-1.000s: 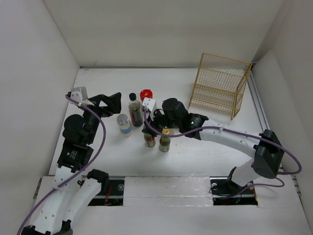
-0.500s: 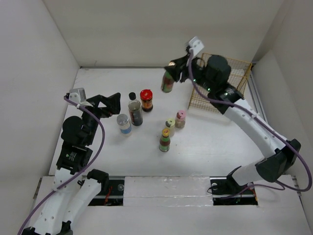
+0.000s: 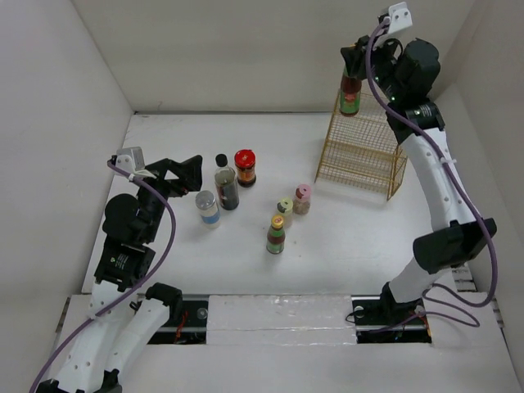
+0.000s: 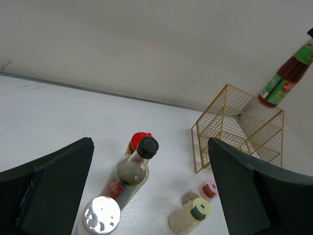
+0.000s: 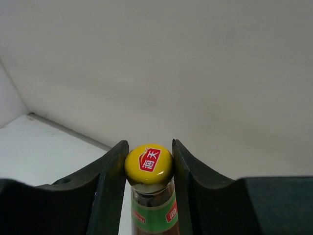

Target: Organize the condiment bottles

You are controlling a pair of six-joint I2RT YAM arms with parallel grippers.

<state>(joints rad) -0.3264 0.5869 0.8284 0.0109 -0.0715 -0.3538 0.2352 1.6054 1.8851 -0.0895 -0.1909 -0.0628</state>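
Observation:
My right gripper (image 5: pixel 148 155) is shut on the yellow cap of a green-labelled bottle (image 3: pixel 350 95). It holds the bottle upright, high over the back-left corner of the gold wire basket (image 3: pixel 364 151). On the table stand a tall dark black-capped bottle (image 3: pixel 226 185), a red-lidded jar (image 3: pixel 245 166), a silver-lidded jar (image 3: pixel 208 206), a pink-capped shaker (image 3: pixel 302 198), a yellow-capped shaker (image 3: pixel 285 210) and a second green-labelled bottle (image 3: pixel 276 234). My left gripper (image 3: pixel 190 173) is open with nothing in it, just left of the black-capped bottle.
The basket stands at the back right, close to the right wall, its open side facing the bottles. White walls close in the table on the left, back and right. In the left wrist view the held bottle (image 4: pixel 281 78) hangs above the basket (image 4: pixel 230 120).
My right arm has lifted the green-labelled bottle out of the group on the table and carried it up and right to above the basket. The left arm has not moved.

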